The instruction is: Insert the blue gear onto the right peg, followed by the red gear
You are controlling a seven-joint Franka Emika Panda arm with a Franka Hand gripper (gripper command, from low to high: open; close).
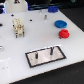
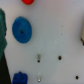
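Note:
In the exterior view the blue gear lies flat on the white table at the right. The smaller red gear lies just in front of it. The black-framed grey plate sits at the front centre. The right peg stands upright and bare on it. My gripper hangs above the table near both gears. It looks open and holds nothing. The wrist view shows the blue gear and part of the red gear.
The plate's left peg is also bare. Two small silver posts stand at the back of the table. The table's dark edge runs along the right. Small dark holes dot the table surface in the wrist view.

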